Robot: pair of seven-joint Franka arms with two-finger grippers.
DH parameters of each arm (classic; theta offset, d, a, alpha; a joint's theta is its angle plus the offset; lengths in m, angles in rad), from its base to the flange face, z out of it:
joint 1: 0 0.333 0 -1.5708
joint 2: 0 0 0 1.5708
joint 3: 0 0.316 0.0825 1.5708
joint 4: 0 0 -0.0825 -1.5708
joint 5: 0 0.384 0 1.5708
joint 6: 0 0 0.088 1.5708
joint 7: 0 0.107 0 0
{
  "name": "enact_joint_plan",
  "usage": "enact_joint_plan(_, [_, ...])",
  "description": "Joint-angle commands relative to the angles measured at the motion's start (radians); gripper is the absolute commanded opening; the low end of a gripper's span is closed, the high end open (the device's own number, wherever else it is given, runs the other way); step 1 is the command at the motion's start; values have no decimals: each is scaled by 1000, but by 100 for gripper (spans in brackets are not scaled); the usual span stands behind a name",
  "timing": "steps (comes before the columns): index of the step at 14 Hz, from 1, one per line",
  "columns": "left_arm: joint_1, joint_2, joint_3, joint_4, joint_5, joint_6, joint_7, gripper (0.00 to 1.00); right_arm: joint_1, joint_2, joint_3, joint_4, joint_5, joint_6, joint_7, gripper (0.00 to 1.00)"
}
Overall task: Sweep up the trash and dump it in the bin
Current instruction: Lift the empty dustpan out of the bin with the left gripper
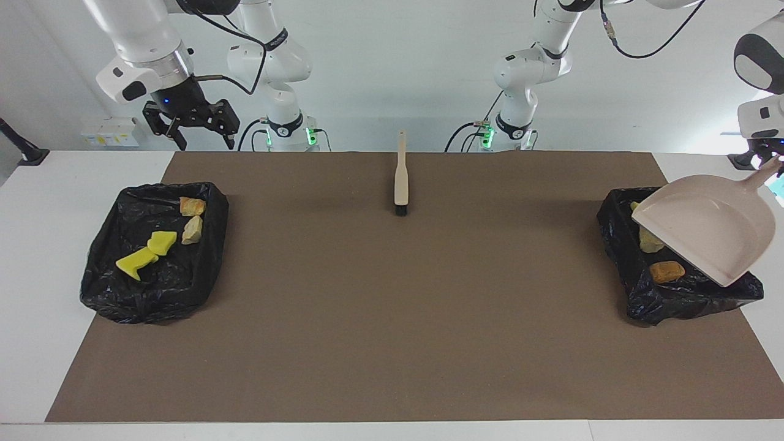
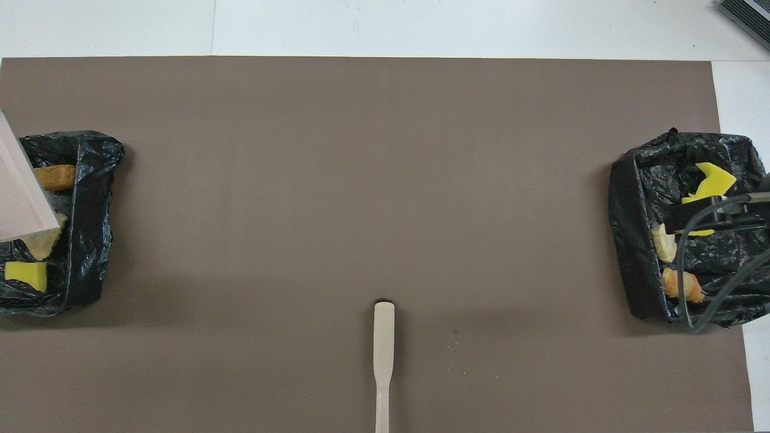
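The trash lies in two black-lined bins. In the bin [image 1: 153, 294] at the right arm's end are two yellow sponge pieces [image 1: 147, 252] and two tan lumps [image 1: 192, 215]. The bin [image 1: 674, 300] at the left arm's end holds an orange lump [image 1: 666, 271], a tan lump [image 2: 39, 245] and a yellow piece [image 2: 27, 273]. My left gripper [image 1: 773, 162] is shut on the handle of the beige dustpan [image 1: 704, 226], which hangs tilted over that bin and hides part of its trash. My right gripper [image 1: 205, 141] hangs open and holds nothing, over the table edge by its bin.
A beige brush [image 1: 400, 177] with black bristles lies on the brown mat [image 1: 392, 318], midway between the bins and close to the robots. White table borders the mat on all sides but the robots'.
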Motion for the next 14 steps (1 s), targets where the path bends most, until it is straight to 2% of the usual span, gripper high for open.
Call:
enact_joint_plan(1, [-141, -35, -6, -34, -42, -92, -209, 0, -9, -22, 4, -26, 16, 11, 9, 100])
enact_joint_plan(3, [-225, -66, -8, -92, -129, -92, -336, 0, -9, -22, 4, -26, 16, 11, 9, 100])
enact_joint_plan(7, [-421, -54, -9, -126, -255, -22, -828, 0, -9, -22, 4, -26, 16, 11, 9, 100])
enact_joint_plan(10, [-514, -2, -8, -126, -364, 119, -1022, 0, -9, -22, 4, -26, 16, 12, 9, 100])
enact_joint_plan(12, [-560, 21, -8, -122, -404, 164, -1097, 0, -9, -22, 4, -26, 16, 11, 9, 100])
enact_joint_plan(14, [-624, 94, -8, -111, -414, 245, -1247, 0, -9, -22, 4, -26, 16, 11, 9, 100])
